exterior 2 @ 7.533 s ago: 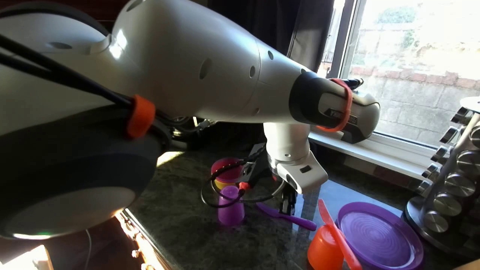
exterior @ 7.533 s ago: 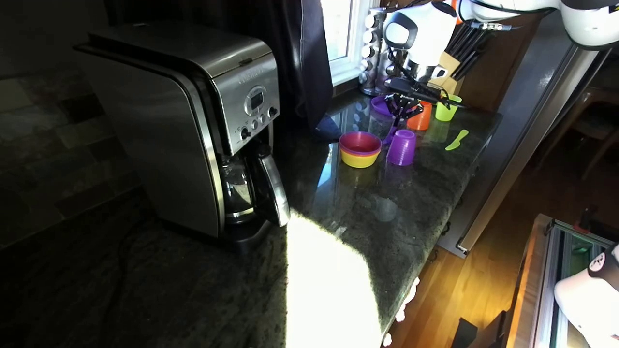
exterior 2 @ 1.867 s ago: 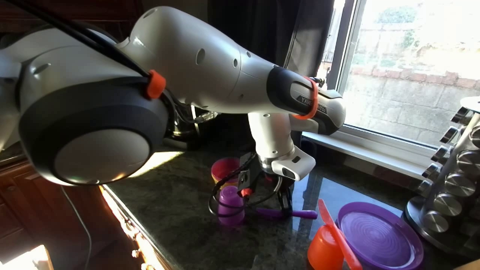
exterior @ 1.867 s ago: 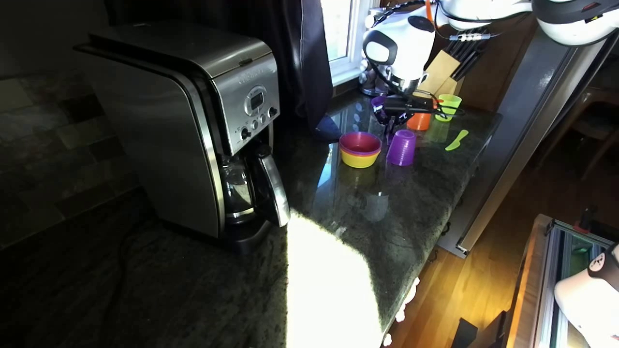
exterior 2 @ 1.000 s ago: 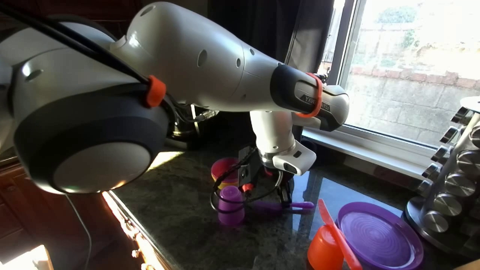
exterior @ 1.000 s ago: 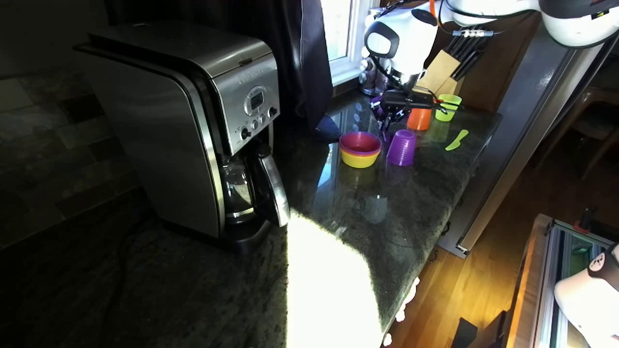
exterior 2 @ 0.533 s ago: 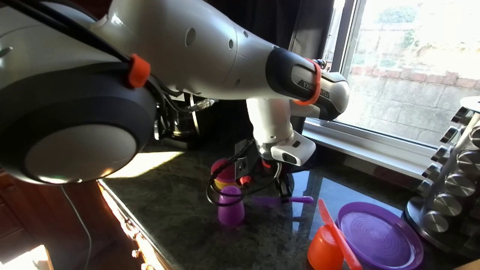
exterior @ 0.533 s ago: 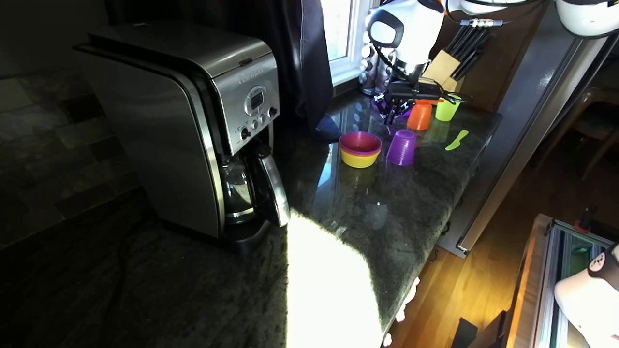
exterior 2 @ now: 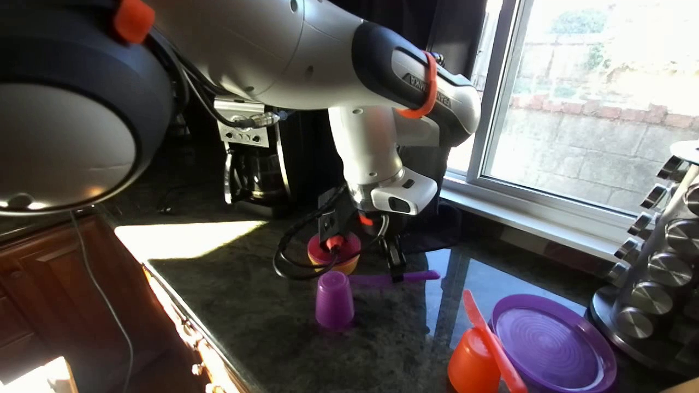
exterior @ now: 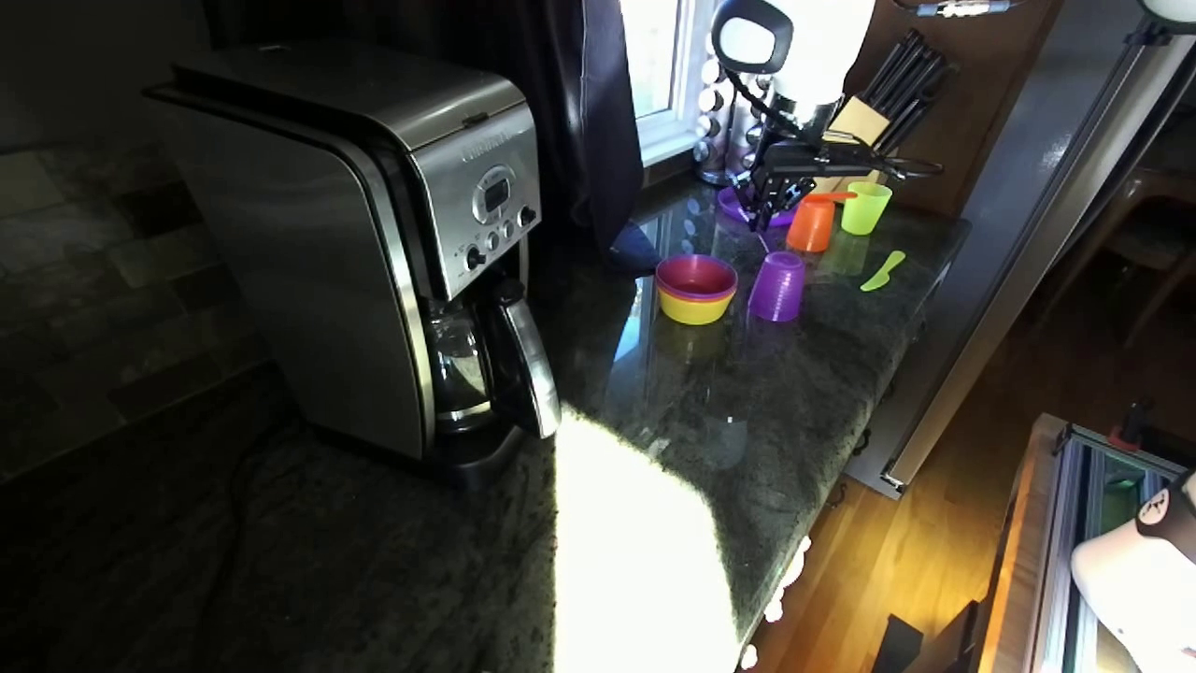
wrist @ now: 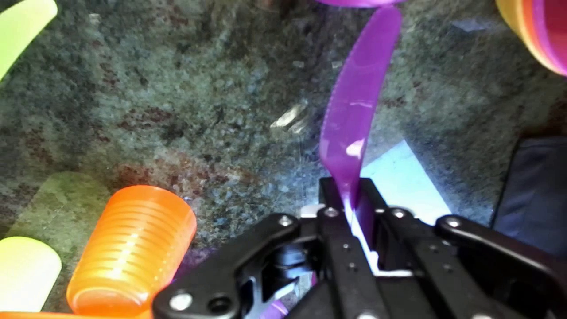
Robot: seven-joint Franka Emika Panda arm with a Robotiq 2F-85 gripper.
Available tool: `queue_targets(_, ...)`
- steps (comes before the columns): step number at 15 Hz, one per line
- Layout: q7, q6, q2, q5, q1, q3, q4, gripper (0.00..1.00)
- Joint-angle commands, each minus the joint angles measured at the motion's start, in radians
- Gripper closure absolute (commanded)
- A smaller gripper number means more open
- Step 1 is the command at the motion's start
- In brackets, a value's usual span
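Note:
A purple plastic knife (wrist: 361, 88) is pinched at its handle between the fingertips of my gripper (wrist: 352, 192), blade pointing away from the wrist. In an exterior view the gripper (exterior 2: 397, 273) holds this knife (exterior 2: 423, 275) roughly level above the dark counter. The blade's tip comes close to an upside-down purple cup (exterior 2: 334, 303); whether they touch I cannot tell. Beside that cup is a stack of bowls (exterior: 694, 299), yellow outside and red inside. An orange cup (wrist: 133, 252) stands on the wrist view's left side.
An orange knife (exterior 2: 494, 349) lies across the orange cup, beside a purple plate (exterior 2: 551, 344). A green cup (exterior: 865, 207) and green knife (exterior: 883, 271) are farther along the counter. A spice rack (exterior 2: 655, 262), knife block (exterior: 860, 121) and coffee maker (exterior: 392, 262) also stand there.
Over the last second the gripper has risen with the purple knife and shifted toward the bowls in an exterior view. The purple cup has shifted very slightly. The other dishes have stayed put.

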Motion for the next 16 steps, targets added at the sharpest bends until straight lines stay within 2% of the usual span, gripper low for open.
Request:
queue_targets(1, -0.019, -0.017, -0.105, 0.024, -0.036, 0.019, -0.122, 0.96)
queue_targets(3, -0.007, -0.026, -0.145, 0.024, -0.038, 0.018, -0.162, 0.96)
queue_targets(6, 0.009, -0.025, -0.194, 0.023, -0.071, 0.059, -0.226, 0.96)
queue_targets(11, 0.061, -0.062, -0.249, 0.022, -0.202, 0.225, -0.36, 0.96)
queue_targets(16, 0.137, -0.103, -0.286, 0.022, -0.32, 0.353, -0.455, 0.96)
